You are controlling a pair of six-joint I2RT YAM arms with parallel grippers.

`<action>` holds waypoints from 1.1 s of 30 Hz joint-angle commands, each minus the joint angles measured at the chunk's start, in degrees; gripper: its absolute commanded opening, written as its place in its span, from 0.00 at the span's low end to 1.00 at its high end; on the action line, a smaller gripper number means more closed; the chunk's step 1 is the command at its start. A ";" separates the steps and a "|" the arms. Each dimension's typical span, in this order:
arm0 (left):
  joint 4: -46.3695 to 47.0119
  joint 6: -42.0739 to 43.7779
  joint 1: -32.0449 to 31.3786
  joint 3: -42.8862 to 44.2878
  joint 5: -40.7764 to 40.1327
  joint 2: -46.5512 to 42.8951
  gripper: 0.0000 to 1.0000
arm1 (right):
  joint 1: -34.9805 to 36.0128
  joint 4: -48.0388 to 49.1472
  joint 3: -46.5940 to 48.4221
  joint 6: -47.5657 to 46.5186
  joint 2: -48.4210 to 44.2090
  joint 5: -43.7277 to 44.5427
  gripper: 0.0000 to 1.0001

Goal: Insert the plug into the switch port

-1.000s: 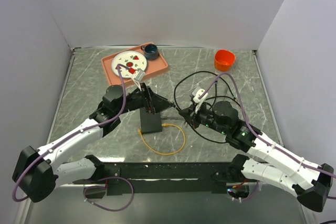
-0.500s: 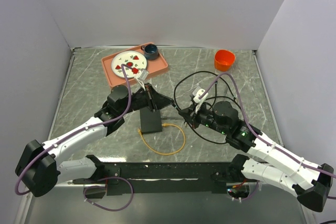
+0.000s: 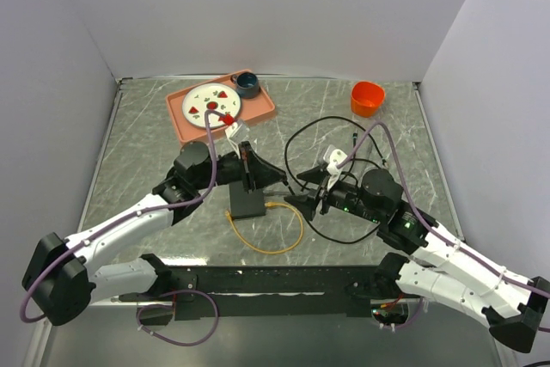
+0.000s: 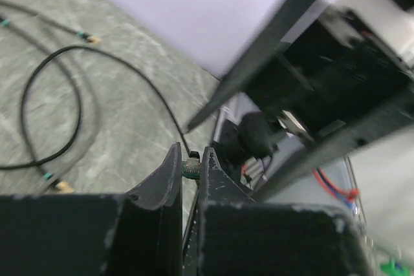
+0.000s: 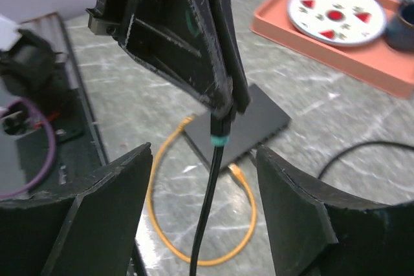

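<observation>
Grey marbled desk (image 3: 142,139) enclosed by plain white walls. At the far left of centre, pink tray (image 3: 263,113) carrying a white plate (image 3: 199,100) with red pieces and a dark cup (image 3: 247,84). Left gripper (image 5: 228,108) clenched on the plug (image 5: 220,127) of a black cable (image 3: 296,137), teal collar showing just below the fingertips, cable trailing down. Plug held in the air to the right of the switch (image 3: 247,204); contact between them not discernible. Switch flat on the desk near the middle. Yellow cable (image 3: 289,242) looped on the desk at the switch's near right. Right gripper (image 5: 204,154) released, fingers spread wide either side of the black cable, clear of it. Orange cup (image 3: 367,98) at the far right, well apart.
</observation>
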 commanded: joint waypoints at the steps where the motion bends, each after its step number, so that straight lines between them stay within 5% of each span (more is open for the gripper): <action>1: 5.17 6.60 -2.00 0.01 7.88 -4.98 0.01 | -0.67 2.25 2.04 -0.15 0.95 -10.13 0.72; 15: -1.51 12.76 -4.91 0.45 8.06 -10.61 0.01 | -9.72 13.41 0.02 10.22 -2.03 -35.82 0.62; 26: -0.19 11.00 -5.87 0.98 6.48 -9.21 0.01 | -9.55 8.05 2.93 11.01 3.68 -32.94 0.40; 33: -1.59 11.79 -7.01 1.59 5.69 -9.12 0.01 | -9.63 8.76 3.01 11.19 4.03 -30.47 0.38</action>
